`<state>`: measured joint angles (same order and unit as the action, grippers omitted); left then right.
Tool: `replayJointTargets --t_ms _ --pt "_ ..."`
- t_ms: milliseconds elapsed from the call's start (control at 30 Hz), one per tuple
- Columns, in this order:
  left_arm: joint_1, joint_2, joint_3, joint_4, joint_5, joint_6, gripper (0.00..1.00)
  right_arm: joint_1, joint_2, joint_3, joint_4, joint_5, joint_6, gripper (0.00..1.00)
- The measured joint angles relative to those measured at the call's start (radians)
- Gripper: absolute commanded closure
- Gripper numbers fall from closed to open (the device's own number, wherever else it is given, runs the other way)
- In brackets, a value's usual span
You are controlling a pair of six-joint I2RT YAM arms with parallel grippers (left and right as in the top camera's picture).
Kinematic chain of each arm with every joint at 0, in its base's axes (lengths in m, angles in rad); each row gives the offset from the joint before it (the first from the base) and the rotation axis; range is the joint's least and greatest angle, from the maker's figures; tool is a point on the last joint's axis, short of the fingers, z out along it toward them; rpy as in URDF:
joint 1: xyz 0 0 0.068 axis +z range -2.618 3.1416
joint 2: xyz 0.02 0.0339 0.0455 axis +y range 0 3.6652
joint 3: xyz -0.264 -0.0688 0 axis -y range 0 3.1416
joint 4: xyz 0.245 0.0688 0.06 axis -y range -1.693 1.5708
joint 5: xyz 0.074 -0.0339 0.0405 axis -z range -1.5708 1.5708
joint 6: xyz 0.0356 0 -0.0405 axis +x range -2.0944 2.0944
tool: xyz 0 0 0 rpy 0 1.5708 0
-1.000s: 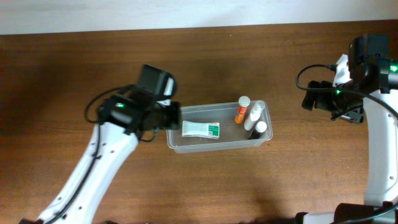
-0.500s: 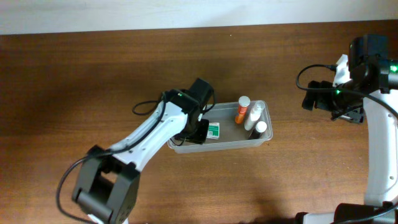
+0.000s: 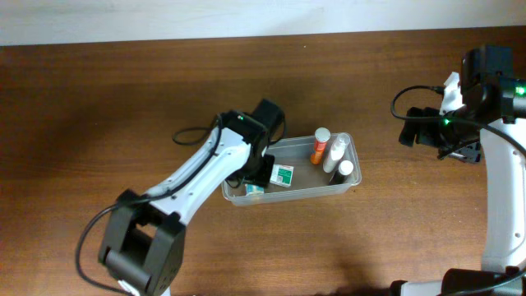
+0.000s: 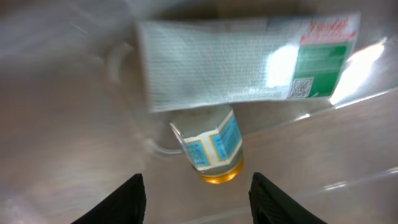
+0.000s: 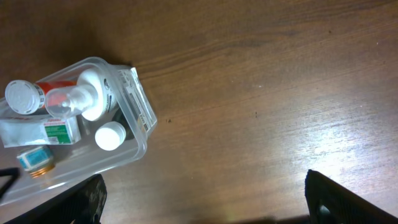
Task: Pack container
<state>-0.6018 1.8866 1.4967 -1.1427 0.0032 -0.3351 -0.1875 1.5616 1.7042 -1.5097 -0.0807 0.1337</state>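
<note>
The clear container (image 3: 297,194) sits mid-table. It holds a white and green tube (image 3: 282,173), a small blue-labelled jar (image 3: 254,188) at its left end, and an orange bottle (image 3: 318,148), a white spray bottle (image 3: 335,152) and a white-capped bottle (image 3: 344,168) at its right end. My left gripper (image 3: 257,176) hovers over the container's left end. In the left wrist view it (image 4: 202,205) is open and empty just above the jar (image 4: 211,146), with the tube (image 4: 249,59) beyond. My right gripper (image 3: 436,131) is open and empty, far right of the container (image 5: 146,134).
The container stands on a brown wooden table (image 3: 394,238). A pale wall strip (image 3: 246,16) runs along the far edge. The right arm's base and cables (image 3: 493,197) stand at the right side.
My left arm swung from left of the container to over it. The small jar now lies loose in the container's left end, and the tube has shifted right. The right arm has not moved.
</note>
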Motion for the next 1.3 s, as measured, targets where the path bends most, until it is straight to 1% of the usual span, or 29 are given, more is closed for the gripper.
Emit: replayJointTargets --t_ms 100,133,167,200,333,400,533,633,767,900,967,1067,1167,1300 --pt "0.013 -0.066 0.055 -0.018 -0.059 0.003 0.37 0.0 0.0 0.0 0.008 -0.001 -0.008 0.07" --pt "0.024 -0.099 0.071 -0.017 -0.076 0.003 0.31 0.0 0.0 0.0 0.013 -0.002 -0.01 0.07" --pt "0.039 -0.135 0.084 -0.015 -0.092 0.003 0.2 0.0 0.0 0.0 0.018 -0.004 -0.011 0.07" --pt "0.058 -0.174 0.093 -0.011 -0.105 0.005 0.01 0.0 0.0 0.0 0.026 -0.005 -0.014 0.07" --pt "0.186 -0.32 0.113 0.007 -0.146 0.006 0.01 0.005 0.0 0.0 0.07 -0.015 -0.036 0.06" --pt "0.273 -0.365 0.117 0.022 -0.161 0.006 0.01 0.019 0.0 -0.001 0.103 -0.019 -0.056 0.04" --pt "0.427 -0.38 0.117 0.023 -0.173 0.006 0.01 0.068 0.0 -0.001 0.154 -0.023 -0.086 0.02" --pt "0.51 -0.372 0.117 -0.011 -0.173 0.006 0.01 0.099 0.003 -0.001 0.161 -0.027 -0.101 0.03" --pt "0.563 -0.375 0.117 -0.043 -0.173 0.019 0.01 0.109 0.0 -0.001 0.157 -0.031 -0.111 0.03" --pt "0.549 -0.432 0.098 -0.037 -0.173 0.056 0.01 0.109 -0.043 -0.01 0.181 -0.03 -0.109 0.03" --pt "0.526 -0.512 0.063 -0.018 -0.173 0.068 0.01 0.109 -0.11 -0.043 0.225 -0.023 -0.103 0.04" --pt "0.482 -0.706 -0.035 0.067 -0.173 0.081 0.01 0.111 -0.293 -0.159 0.323 0.003 -0.087 0.03" --pt "0.446 -0.954 -0.186 0.164 -0.174 0.085 0.01 0.118 -0.511 -0.32 0.406 0.037 -0.081 0.02" --pt "0.437 -1.259 -0.418 0.257 -0.182 0.086 0.01 0.122 -0.774 -0.554 0.464 0.067 -0.08 0.02"
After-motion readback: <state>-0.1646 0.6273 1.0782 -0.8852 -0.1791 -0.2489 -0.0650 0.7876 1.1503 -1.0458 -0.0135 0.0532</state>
